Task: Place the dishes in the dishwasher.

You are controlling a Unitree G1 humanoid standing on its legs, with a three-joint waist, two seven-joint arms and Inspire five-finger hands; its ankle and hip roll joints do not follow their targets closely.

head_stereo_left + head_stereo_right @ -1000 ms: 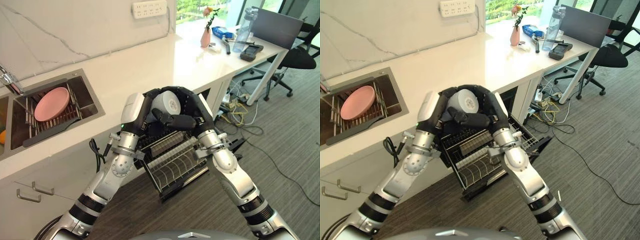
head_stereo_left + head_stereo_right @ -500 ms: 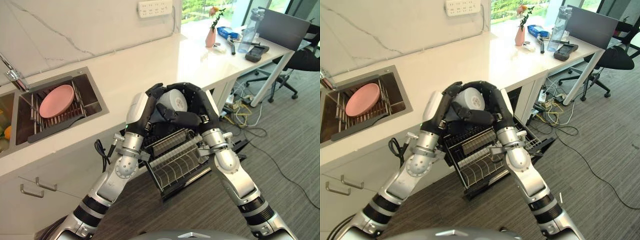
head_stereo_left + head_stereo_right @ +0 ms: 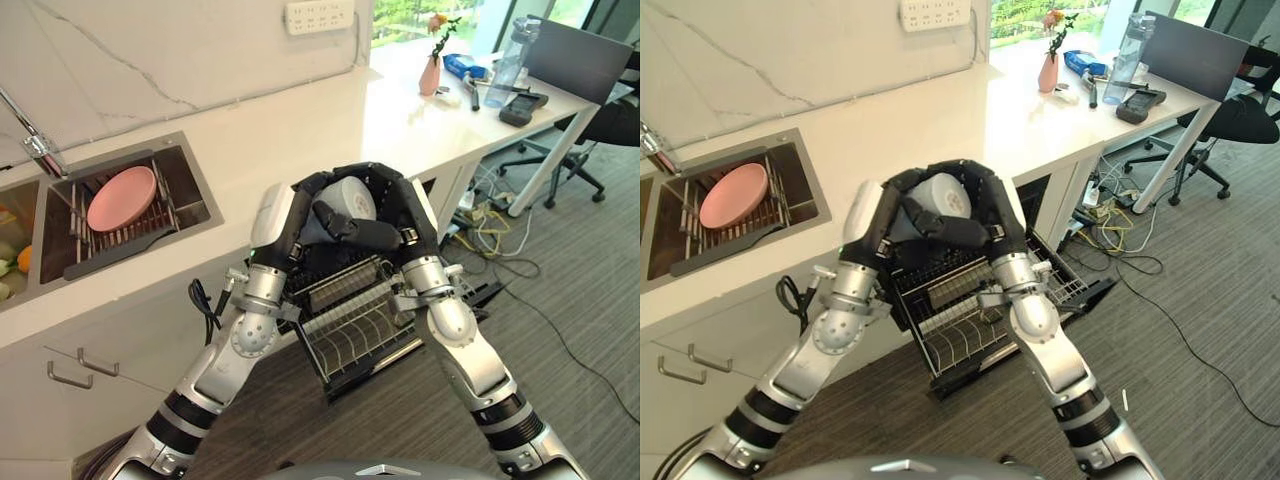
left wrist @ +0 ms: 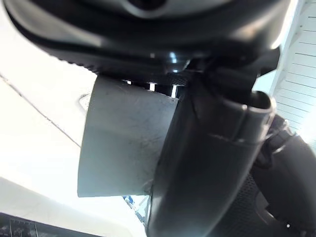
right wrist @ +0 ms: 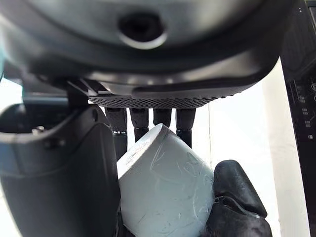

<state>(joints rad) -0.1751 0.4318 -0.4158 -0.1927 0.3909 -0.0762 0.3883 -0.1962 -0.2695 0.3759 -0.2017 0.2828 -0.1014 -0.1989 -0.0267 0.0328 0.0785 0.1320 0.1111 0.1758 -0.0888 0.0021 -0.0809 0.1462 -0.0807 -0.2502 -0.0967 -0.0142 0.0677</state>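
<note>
Left hand [image 3: 285, 215] curling round the near-left side of a pale grey cup [image 3: 345, 205], fingers arching over its top. Right hand [image 3: 400, 215] curling round the cup's other side, thumb crossing beneath the cup's flat base, fingertips of both hands meeting above. Both hands clamping on the cup together, holding it tilted with its base facing up toward the head camera. In the left wrist view, cup's [image 4: 123, 143] side wall pressing against the dark thumb; in the right wrist view, cup [image 5: 165, 180] sitting between that hand's thumb and the row of fingers behind.

Hovering over the pulled-out dishwasher rack [image 3: 355, 325], a wire rack with rows of tines, jutting out from under the white bench [image 3: 300, 120]. Cup held above the rack's back part, not touching the wires.

Lying in the sink [image 3: 195, 205] at the left, on a wire drainer: a pink plate [image 3: 120, 198]. Standing at the bench's far end: a pink vase [image 3: 431, 75] with a flower, and a clear bottle [image 3: 512, 60] beside it.
</note>
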